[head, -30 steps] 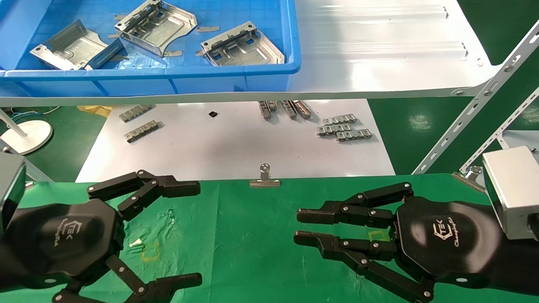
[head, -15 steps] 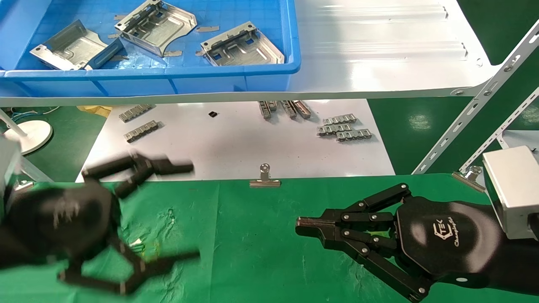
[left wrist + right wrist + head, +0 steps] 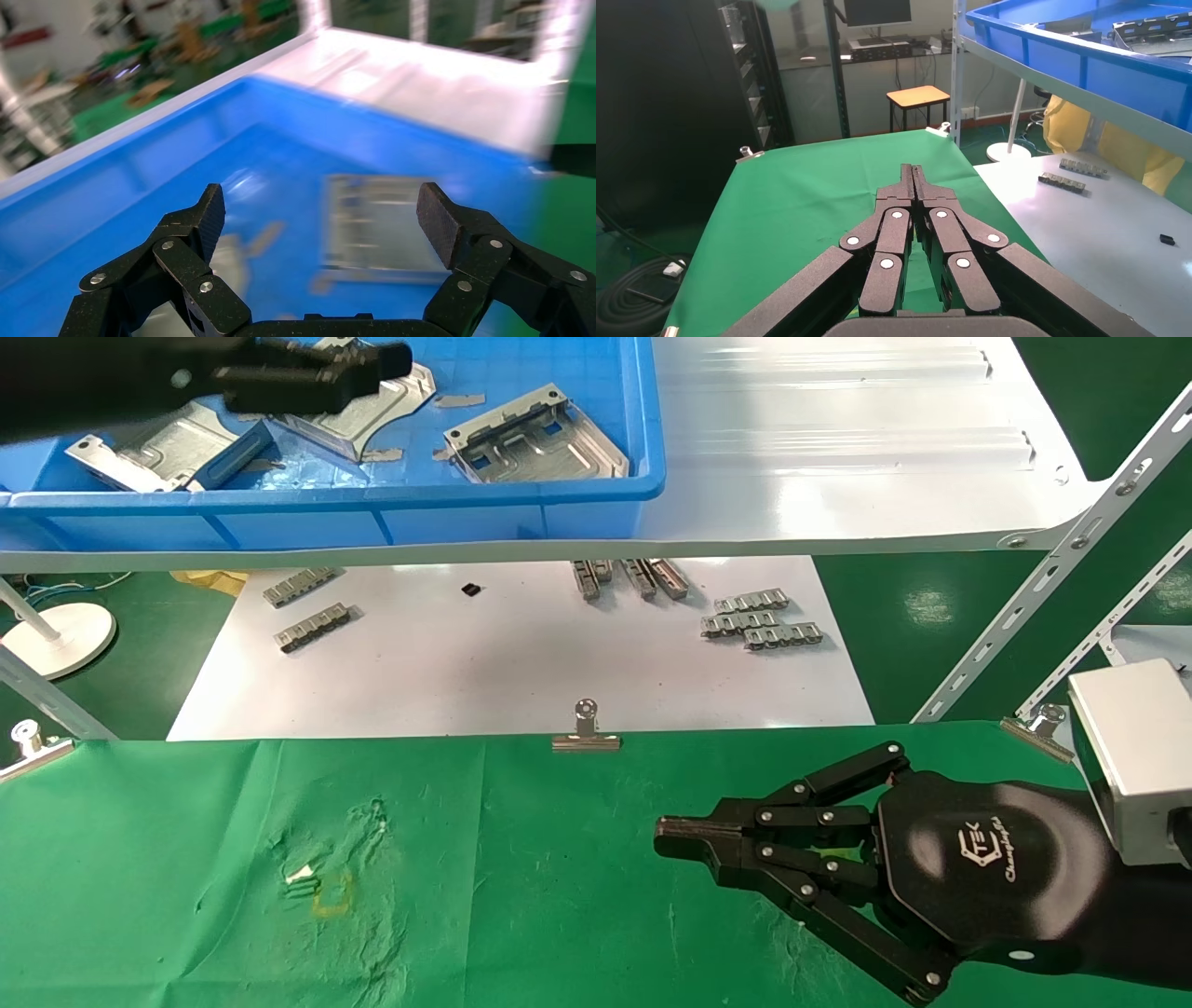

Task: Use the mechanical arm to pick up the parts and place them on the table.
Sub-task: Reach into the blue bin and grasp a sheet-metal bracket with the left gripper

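Three silver stamped parts lie in the blue bin: one at the left, one in the middle, one at the right. My left gripper is up over the bin, above the middle part, open and empty. In the left wrist view the left gripper has its jaws wide apart above a blurred part on the bin floor. My right gripper is shut and empty, well up over the green cloth table; the right wrist view shows it with its fingers pressed together.
The blue bin sits on a glossy white shelf. Below is a white board with grey chain-like strips. A binder clip holds the cloth's far edge. A slanted white bracket stands at the right.
My left arm has risen from the green cloth to above the blue bin, still open. My right gripper has shut and stayed in place.
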Robot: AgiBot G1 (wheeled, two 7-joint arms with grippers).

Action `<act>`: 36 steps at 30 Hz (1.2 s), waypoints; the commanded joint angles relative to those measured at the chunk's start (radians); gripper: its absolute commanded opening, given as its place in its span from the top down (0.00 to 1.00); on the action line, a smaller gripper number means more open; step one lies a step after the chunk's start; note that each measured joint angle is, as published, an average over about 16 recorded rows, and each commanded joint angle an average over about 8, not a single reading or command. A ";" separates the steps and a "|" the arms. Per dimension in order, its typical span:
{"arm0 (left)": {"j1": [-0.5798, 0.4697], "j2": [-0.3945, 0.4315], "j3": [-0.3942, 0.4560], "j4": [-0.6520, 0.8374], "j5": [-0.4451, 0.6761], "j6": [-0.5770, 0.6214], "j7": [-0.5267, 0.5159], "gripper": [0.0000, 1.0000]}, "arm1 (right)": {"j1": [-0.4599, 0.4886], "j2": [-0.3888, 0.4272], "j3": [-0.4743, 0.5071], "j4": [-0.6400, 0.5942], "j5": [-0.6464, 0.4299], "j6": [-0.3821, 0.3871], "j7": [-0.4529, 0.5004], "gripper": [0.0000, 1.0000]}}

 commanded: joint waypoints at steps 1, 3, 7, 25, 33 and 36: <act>-0.085 0.056 0.031 0.126 0.068 -0.040 0.017 0.11 | 0.000 0.000 0.000 0.000 0.000 0.000 0.000 0.88; -0.130 0.100 0.048 0.223 0.109 -0.106 0.033 0.36 | 0.000 0.000 0.000 0.000 0.000 0.000 0.000 0.63; -0.190 0.169 0.075 0.367 0.168 -0.223 0.056 0.86 | 0.000 0.000 0.000 0.000 0.000 0.000 0.000 0.13; -0.267 0.191 0.122 0.552 0.235 -0.142 0.112 1.00 | 0.000 0.001 -0.001 0.000 0.001 0.001 -0.001 0.00; -0.270 0.187 0.119 0.573 0.232 -0.171 0.151 1.00 | 0.000 0.001 -0.002 0.000 0.001 0.001 -0.001 0.00; -0.272 0.187 0.120 0.580 0.234 -0.172 0.159 1.00 | 0.000 0.001 -0.002 0.000 0.001 0.001 -0.001 0.00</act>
